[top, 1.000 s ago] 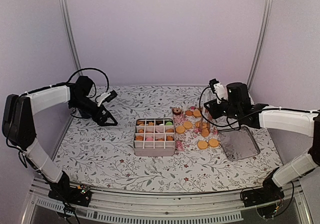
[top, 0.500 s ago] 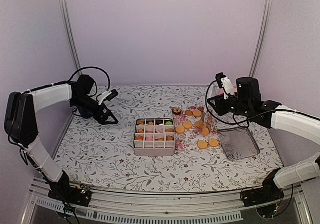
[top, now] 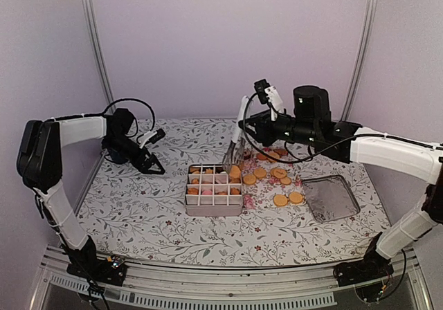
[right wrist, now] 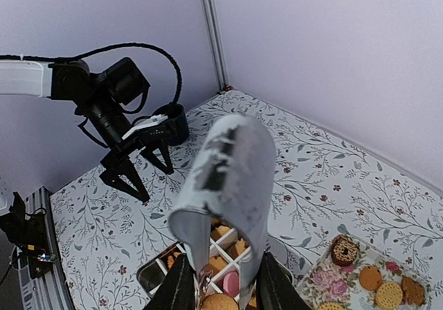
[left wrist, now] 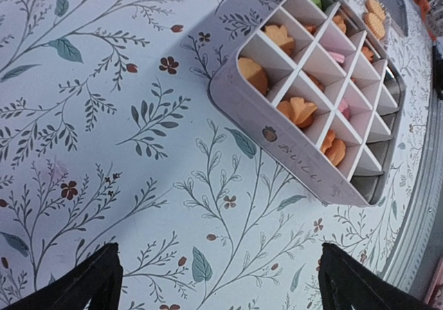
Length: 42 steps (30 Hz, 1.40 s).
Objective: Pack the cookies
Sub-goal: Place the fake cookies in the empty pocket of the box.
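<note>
Holding cookies (left wrist: 299,111) in several cells, the box (left wrist: 297,161) sits below tongs (right wrist: 232,171) pinched in the right claw (right wrist: 221,282); left claw (left wrist: 216,275) gapes empty.

The box (top: 214,205) sits in front of me, cookies (left wrist: 299,111) in its compartments; more lie on the plate (top: 249,199) just right of it, the tray (top: 331,199) farther right. My left gripper (top: 155,167) is well left of the box, my right gripper (right wrist: 218,282) with the tongs (right wrist: 228,178) above its back right corner

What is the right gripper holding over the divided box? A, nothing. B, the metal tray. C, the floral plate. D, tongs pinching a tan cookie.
D: the right gripper is shut on tongs whose tips pinch a tan cookie above the divided box.
</note>
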Available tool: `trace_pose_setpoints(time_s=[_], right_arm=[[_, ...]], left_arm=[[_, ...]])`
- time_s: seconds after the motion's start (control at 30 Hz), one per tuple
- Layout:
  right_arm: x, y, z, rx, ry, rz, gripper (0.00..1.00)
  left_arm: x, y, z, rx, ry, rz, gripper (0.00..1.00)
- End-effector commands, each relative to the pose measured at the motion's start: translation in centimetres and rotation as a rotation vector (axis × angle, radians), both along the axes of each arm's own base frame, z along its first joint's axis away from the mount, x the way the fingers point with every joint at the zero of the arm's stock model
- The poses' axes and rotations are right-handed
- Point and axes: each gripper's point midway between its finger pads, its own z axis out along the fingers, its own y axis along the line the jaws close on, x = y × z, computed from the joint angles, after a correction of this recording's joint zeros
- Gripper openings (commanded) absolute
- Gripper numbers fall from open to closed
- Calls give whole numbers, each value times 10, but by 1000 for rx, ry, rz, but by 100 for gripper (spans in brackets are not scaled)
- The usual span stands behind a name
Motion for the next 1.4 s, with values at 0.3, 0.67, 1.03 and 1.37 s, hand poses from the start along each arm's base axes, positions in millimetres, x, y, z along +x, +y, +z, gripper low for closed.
trace_pose_setpoints(time_s=[0.3,0.67,1.03,1.37], right_arm=[[-46,123,13,49,-134,271,5],[-56,160,-17,-3,-187,275,7],[-54,168,-36,-28,-179,270,18],[-59,168,-28,-4,-173,293,27]], left_arm=[[2,3,10,-15,-8,23,99],[-12,7,8,3,-8,23,99],[-18,8,17,-4,-34,25,99],[-19,7,17,-9,-33,21,99]])
